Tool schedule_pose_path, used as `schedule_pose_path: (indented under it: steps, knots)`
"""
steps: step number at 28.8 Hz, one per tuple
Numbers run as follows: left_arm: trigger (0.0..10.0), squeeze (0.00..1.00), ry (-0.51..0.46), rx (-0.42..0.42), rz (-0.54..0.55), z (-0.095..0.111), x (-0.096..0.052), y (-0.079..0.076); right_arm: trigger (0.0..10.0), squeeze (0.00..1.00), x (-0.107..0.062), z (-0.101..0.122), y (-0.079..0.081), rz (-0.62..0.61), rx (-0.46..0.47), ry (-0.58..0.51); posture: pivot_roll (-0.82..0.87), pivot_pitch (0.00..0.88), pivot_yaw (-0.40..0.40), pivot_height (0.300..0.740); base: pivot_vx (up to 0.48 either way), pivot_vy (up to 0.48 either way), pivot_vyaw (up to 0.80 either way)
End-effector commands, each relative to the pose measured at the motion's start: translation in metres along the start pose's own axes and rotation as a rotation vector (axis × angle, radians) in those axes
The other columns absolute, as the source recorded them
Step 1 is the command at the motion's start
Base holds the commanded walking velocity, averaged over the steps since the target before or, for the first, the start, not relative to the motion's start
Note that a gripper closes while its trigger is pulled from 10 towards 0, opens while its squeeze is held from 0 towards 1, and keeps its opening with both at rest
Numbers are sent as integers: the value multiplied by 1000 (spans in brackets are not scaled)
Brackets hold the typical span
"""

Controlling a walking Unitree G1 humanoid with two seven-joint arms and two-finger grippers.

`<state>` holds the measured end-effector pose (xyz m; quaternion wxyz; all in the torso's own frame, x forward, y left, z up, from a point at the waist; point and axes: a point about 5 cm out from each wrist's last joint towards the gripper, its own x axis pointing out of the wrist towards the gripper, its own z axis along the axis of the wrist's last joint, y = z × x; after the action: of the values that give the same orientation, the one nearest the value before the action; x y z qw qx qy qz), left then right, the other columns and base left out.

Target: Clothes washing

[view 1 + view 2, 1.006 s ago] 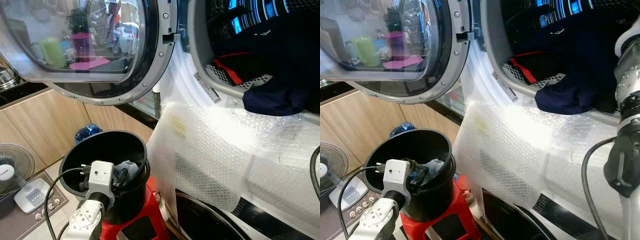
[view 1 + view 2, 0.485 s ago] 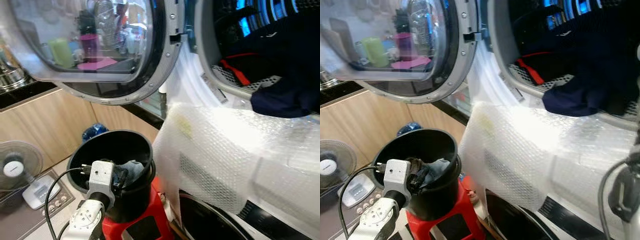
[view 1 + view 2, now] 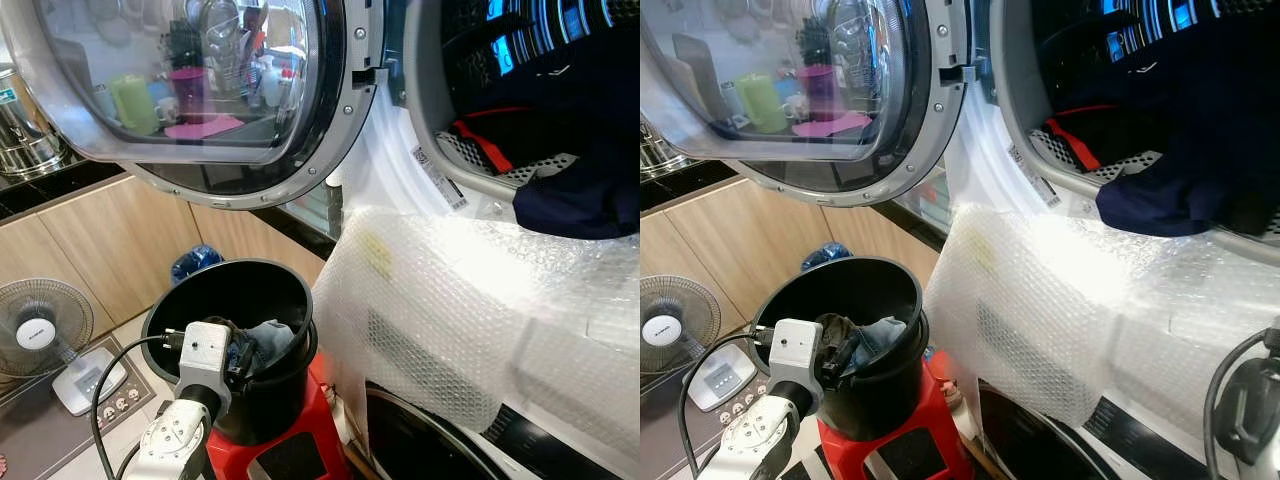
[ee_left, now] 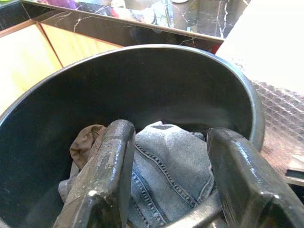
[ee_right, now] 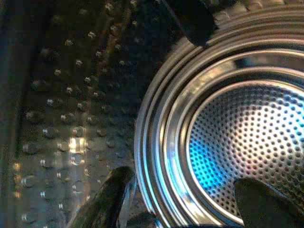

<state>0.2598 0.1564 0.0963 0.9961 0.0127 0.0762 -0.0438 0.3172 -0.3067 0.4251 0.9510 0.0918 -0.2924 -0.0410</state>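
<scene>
A black bucket (image 3: 205, 288) stands on a red stool (image 3: 290, 452) in front of the washer. Inside it lie a blue denim garment (image 4: 173, 173) and a brown cloth (image 4: 84, 145). My left gripper (image 4: 171, 134) reaches into the bucket, open, one finger on each side of the denim. The drum opening at the upper right holds dark clothes: a navy garment (image 3: 572, 200) hangs over the rim beside a piece with red trim (image 3: 478, 142). My right gripper (image 5: 185, 184) is open and faces the perforated steel drum (image 5: 237, 142) lit blue.
The round glass washer door (image 3: 190, 90) swings open to the left above the bucket. Bubble wrap (image 3: 450, 300) covers the machine front. On the floor at the left stand a small fan (image 3: 38, 332) and a white device (image 3: 85, 378). A blue bag (image 3: 195, 262) lies behind the bucket.
The camera has swung left, so the scene sits further right. My left gripper stays in the bucket. My right arm fills less of the right eye view's right edge than before.
</scene>
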Motion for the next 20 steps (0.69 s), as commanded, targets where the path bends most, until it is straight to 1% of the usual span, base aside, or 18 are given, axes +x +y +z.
schedule_pose_path:
  steps: [1,2,4,6,7,8,12,13,14,16,19,20]
  knots:
    - [10000,0,-17,2,-6,5,-1,0,10000,0,-4,-3,3,25,-46,26,22,0,92,740,0,0,0]
    - [10000,0,-18,2,-7,5,-1,0,10000,0,-4,-3,3,28,-48,28,22,0,92,740,0,0,0]
    - [10000,0,-18,4,-9,5,-1,0,10000,0,-6,-6,2,24,-86,56,21,0,88,740,0,0,0]
    - [10000,0,-17,3,-4,5,0,0,10000,0,-11,-12,5,68,-113,100,20,0,88,740,0,0,0]
    - [10000,0,-18,3,-4,5,0,1,10000,0,-13,-13,8,104,-97,111,23,0,85,740,0,0,0]
    - [10000,0,-18,3,-3,5,0,1,10000,0,-19,-14,13,173,-75,130,22,0,87,740,0,0,0]
    - [10000,0,-18,3,-4,5,0,1,10000,0,-31,-18,23,295,-68,158,13,0,83,740,0,0,0]
    - [10000,0,-18,3,-4,5,0,1,10000,0,-31,-18,23,295,-68,158,13,0,83,740,0,0,0]
    - [10000,0,-16,2,-5,4,0,1,10000,0,-39,-19,29,365,-55,173,12,0,82,740,0,0,0]
    - [10000,0,-12,-4,-11,2,0,-2,10000,0,-50,-16,36,453,-45,179,12,0,82,740,0,0,0]
    - [10000,0,-13,-8,-16,2,0,-4,10000,0,-55,-11,36,469,-29,170,3,0,78,740,0,0,0]
    - [10000,0,-14,-7,-19,2,0,-4,10000,0,-57,-7,31,454,-6,174,3,0,78,740,0,0,0]
